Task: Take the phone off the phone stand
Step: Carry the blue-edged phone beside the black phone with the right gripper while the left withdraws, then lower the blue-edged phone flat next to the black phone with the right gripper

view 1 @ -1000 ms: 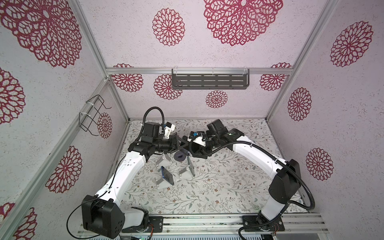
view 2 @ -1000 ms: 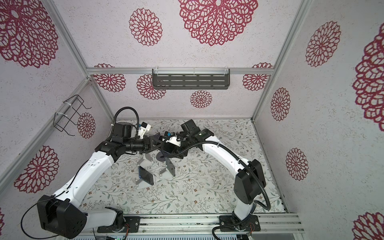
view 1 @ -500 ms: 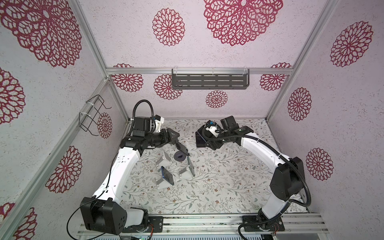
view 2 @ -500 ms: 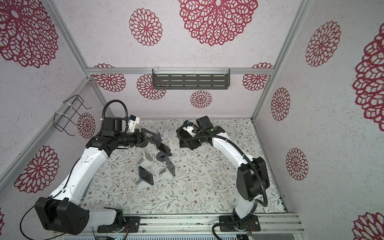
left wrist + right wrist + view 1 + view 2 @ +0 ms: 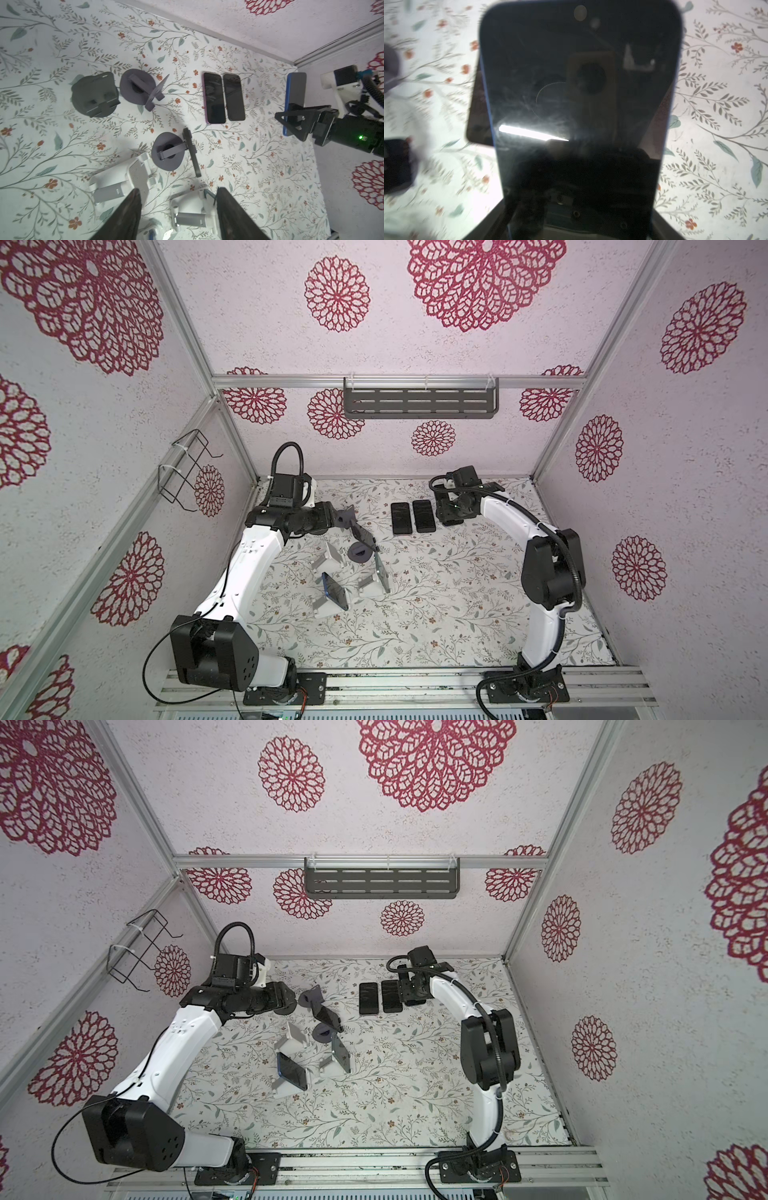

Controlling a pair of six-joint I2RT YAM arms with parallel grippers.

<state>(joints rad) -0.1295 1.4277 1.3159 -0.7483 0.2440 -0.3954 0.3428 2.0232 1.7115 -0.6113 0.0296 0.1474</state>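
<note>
1. The right pincer [image 5: 293, 121] is seen at the right edge of the left wrist view, pinched on one end of a blue-edged phone [image 5: 296, 97], whose dark screen is turned upward.
2. This phone is held clear of every stand, just right of two flat phones [image 5: 401, 518] that are laid side by side on the tabletop [image 5: 457, 614], in the upper middle of both top views.
3. Whether the held phone touches the tabletop cannot be told.
4. The left pincer [image 5: 178, 190] is shown at the bottom of the left wrist view, spread wide, with nothing between its fingers.
5. An empty dark stand [image 5: 143, 89] is seen upper left of centre in that view, its tilted plate bare.
6. Below it, near the centre, a dark round stand [image 5: 168, 153] is loaded with a dark phone [image 5: 192, 153], seen edge-on.
7. In a top view a blue phone [image 5: 334, 592] is leaned on a white stand [image 5: 324, 608], left of centre.
</note>
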